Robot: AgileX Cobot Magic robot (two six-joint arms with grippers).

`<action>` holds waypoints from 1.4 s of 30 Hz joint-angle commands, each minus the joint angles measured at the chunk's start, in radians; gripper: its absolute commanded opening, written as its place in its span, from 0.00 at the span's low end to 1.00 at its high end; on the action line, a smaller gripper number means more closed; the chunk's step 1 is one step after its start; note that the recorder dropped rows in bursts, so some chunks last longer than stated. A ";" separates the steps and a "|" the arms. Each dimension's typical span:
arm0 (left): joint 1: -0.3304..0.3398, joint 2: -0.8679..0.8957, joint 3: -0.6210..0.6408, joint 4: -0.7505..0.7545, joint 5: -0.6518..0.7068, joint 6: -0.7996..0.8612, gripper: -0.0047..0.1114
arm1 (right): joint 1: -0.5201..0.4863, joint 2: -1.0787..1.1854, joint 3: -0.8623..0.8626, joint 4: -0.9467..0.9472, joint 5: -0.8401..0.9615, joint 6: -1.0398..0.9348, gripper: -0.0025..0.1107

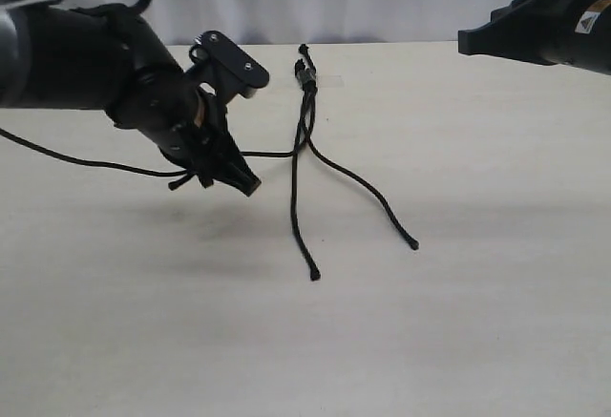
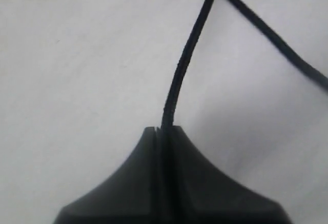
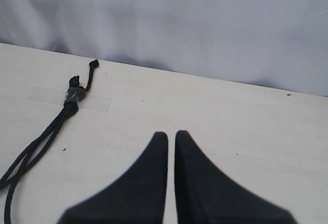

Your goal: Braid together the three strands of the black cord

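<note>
**Left pincer has one strand, two lie loose**

We're looking at the black cord in the upper middle of the exterior view. Its knotted head is pinned to the bench under clear tape.

Of the three strands, the left pincer is clamped on one strand, stretched leftward. The other two lie slack, their tips at lower centre.

The right pincer hovers well to the right of the taped head. Its fingers are almost together and grip nothing.

A yellow label sits on the right arm, which the upper right edge cuts off. We can't read the writing.

A thin black line runs to the left edge, and we can't tell whether it is strand or cable.
</note>
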 commanded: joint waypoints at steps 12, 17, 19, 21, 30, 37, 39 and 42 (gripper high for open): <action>0.102 0.055 0.069 -0.005 -0.144 -0.024 0.04 | -0.007 -0.001 -0.006 0.005 -0.007 0.002 0.06; 0.107 0.112 0.069 0.000 -0.162 -0.056 0.17 | -0.007 -0.001 -0.006 0.005 -0.007 0.000 0.06; 0.120 0.123 0.069 0.000 -0.162 -0.073 0.24 | -0.007 -0.001 -0.006 0.005 -0.007 0.000 0.06; 0.144 0.125 0.069 0.000 -0.149 -0.076 0.29 | -0.007 -0.001 -0.006 0.005 -0.007 0.000 0.06; 0.203 0.123 0.069 -0.004 -0.128 -0.076 0.29 | -0.007 -0.001 -0.006 0.005 -0.005 0.000 0.06; 0.201 0.038 0.069 -0.124 -0.138 0.037 0.06 | -0.007 -0.001 -0.006 0.005 -0.003 0.002 0.06; 0.201 0.018 0.069 -0.213 -0.149 0.115 0.04 | -0.007 -0.001 -0.006 0.005 -0.001 0.002 0.06; 0.191 0.018 0.069 -0.402 -0.149 0.284 0.04 | -0.007 -0.001 -0.006 0.005 -0.001 0.002 0.06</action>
